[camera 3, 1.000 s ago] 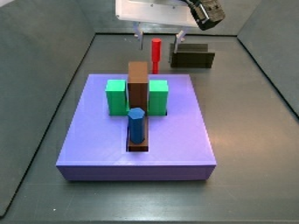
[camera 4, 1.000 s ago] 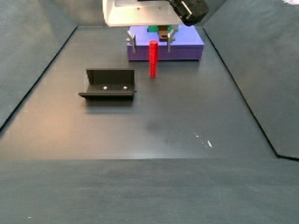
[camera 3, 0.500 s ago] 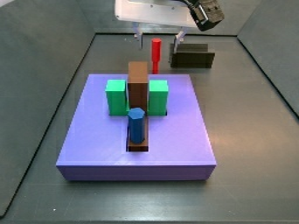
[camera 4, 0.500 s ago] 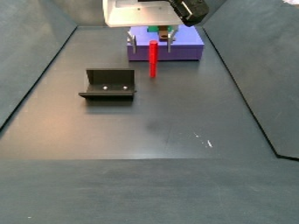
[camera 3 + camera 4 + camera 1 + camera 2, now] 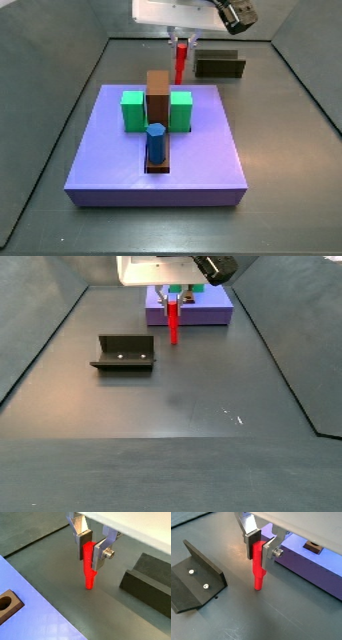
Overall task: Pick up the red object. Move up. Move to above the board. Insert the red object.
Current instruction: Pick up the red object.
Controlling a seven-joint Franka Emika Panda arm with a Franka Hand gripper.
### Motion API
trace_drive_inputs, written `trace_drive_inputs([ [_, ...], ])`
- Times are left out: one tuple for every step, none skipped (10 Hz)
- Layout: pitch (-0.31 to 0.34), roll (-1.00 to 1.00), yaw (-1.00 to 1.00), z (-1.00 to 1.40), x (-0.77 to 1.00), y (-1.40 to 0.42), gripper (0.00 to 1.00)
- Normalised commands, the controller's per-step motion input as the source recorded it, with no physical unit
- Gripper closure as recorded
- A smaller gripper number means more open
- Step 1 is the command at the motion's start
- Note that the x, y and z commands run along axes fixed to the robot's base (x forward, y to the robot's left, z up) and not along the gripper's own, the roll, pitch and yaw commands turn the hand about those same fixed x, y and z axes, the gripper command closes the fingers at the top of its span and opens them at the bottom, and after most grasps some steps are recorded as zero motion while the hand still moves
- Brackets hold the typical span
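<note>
The claw has flat silver plate fingers with dark pads, a round silver screw on one, under a white body.

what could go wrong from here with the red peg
The gripper grips only the top of the red object, whose foot is at the floor in both wrist views; with so short a hold, it might tilt or slip when lifted.

The fixture stands close beside the peg, so a sideways move before rising could knock it.

On the board the tall brown block and blue peg stand near the middle; a low pass could hit them.
</note>
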Motion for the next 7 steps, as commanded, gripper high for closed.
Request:
trace_drive_inputs([
  [0.000, 0.00, 0.00, 0.00, 0.00, 0.00, 1.00],
  [0.000, 0.00, 0.00, 0.00, 0.00, 0.00, 1.00],
  [0.000, 0.00, 0.00, 0.00, 0.00, 0.00, 1.00],
  [0.000, 0.00, 0.00, 0.00, 0.00, 0.00, 1.00],
  [0.000, 0.00, 0.00, 0.00, 0.00, 0.00, 1.00],
  [0.000, 0.00, 0.00, 0.00, 0.00, 0.00, 1.00],
  [0.000, 0.00, 0.00, 0.00, 0.00, 0.00, 1.00],
])
